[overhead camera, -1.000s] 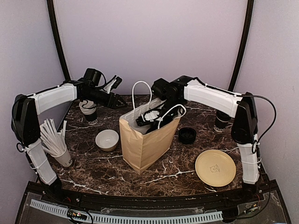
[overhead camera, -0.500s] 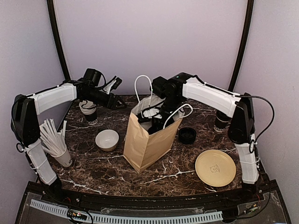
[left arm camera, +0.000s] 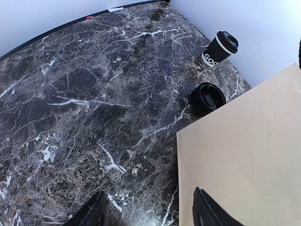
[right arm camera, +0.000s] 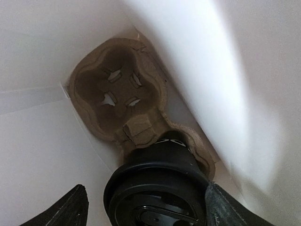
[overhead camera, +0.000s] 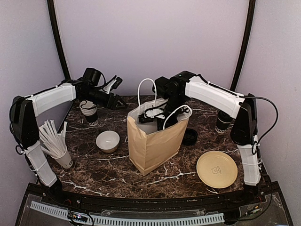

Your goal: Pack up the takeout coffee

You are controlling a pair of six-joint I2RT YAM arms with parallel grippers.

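Observation:
One takeout coffee [right arm camera: 157,181], black with a black lid, stands in a pocket of the brown pulp carrier [right arm camera: 115,92] at the bottom of the paper bag [overhead camera: 157,141]. My right gripper [right arm camera: 149,207] reaches down into the bag [overhead camera: 149,116] and is open. Its fingers flank the lid: the left one stands apart from it and the right one is at its edge. A second lidded coffee [overhead camera: 224,121] [left arm camera: 220,48] stands at the back right of the table. My left gripper [overhead camera: 117,102] [left arm camera: 150,214] hovers open and empty left of the bag.
A lidless cup stack [overhead camera: 88,111] stands at the back left under my left arm. A white bowl [overhead camera: 107,141] sits left of the bag, and a cup of white straws [overhead camera: 56,143] further left. Loose black lids [overhead camera: 189,136] [left arm camera: 208,97] lie right of the bag. A tan plate [overhead camera: 217,169] lies front right.
The bag has swung from leaning to standing more upright and shifted slightly right. My right gripper has opened wider around the coffee inside. The left arm has stayed put.

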